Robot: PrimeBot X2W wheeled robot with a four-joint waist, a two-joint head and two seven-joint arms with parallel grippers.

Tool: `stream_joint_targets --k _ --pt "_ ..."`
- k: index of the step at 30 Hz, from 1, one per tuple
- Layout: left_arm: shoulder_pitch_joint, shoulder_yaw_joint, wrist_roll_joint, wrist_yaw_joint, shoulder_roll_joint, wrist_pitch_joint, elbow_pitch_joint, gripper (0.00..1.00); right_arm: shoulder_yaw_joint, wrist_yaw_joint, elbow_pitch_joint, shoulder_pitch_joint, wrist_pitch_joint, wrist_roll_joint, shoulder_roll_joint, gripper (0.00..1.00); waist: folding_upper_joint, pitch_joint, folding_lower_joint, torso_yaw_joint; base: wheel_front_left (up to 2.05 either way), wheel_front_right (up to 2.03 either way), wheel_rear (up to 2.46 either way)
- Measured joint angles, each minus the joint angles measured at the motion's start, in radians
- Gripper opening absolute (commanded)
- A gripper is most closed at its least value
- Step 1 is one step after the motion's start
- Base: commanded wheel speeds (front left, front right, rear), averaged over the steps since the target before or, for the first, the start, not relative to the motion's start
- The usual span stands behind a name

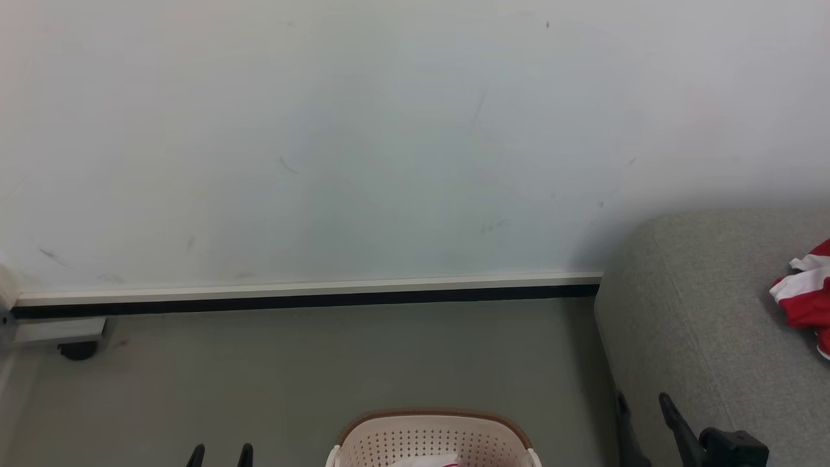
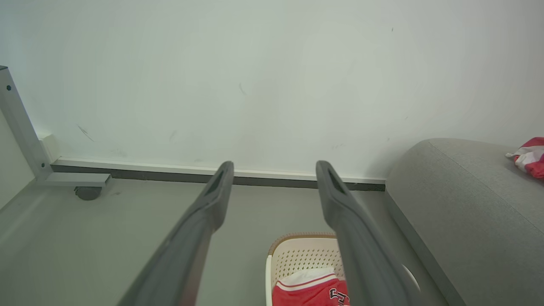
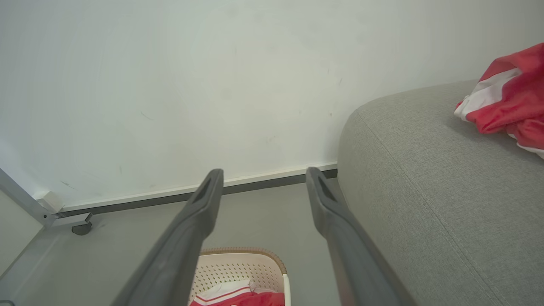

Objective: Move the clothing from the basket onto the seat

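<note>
- Head view: basket on floor, between left gripper and right gripper, about as far from one as from the other. Just its far end is in frame, so its long axis cannot be told. Right gripper stands just beside the flank of the seat. A red garment with white bands lies on the seat top, ahead and to that tool's right.
- Left wrist view: fingers spread wide, nothing between them. Jersey, red with white trim and lettering, lies in the basket below the tips and toward the right-hand finger, which covers part of it. Wall beyond.
- Right wrist view: fingers likewise parted and empty. Basket and jersey lie below, toward the left-hand finger. Seat rises close on the right.
- Judgement: one garment placed, jersey left. The next reach goes down and inward for either arm, and the right arm has the shorter carry to the seat.
</note>
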Motion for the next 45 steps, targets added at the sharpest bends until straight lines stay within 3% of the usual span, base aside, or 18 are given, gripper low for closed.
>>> stream_joint_targets --k 10,22,34,45 --pt "-0.012 -0.03 0.012 -0.024 -0.019 0.0 0.044 1.0 0.025 0.0 0.005 -0.033 -0.005 -0.026 0.0 1.0 0.0 0.012 0.0 -0.046 0.0 0.0 0.0" --pt "-0.142 -0.096 0.027 -0.034 -0.042 -0.001 0.222 1.0 0.08 0.0 -0.034 -0.085 0.012 -0.095 0.0 1.0 0.0 0.08 0.0 -0.188 0.0 0.0 0.0" --pt "-0.397 -0.16 0.073 -0.053 -0.018 -0.001 0.408 1.0 0.115 0.0 -0.111 -0.165 -0.036 -0.126 -0.001 1.0 0.0001 0.302 0.0002 -0.305 0.0 0.0 0.0" --pt "-0.552 -0.257 0.107 -0.063 -0.015 -0.002 0.555 1.0 0.074 0.0 -0.225 -0.085 -0.106 -0.155 -0.002 1.0 0.0002 0.539 0.0004 -0.396 0.0 0.0 0.0"
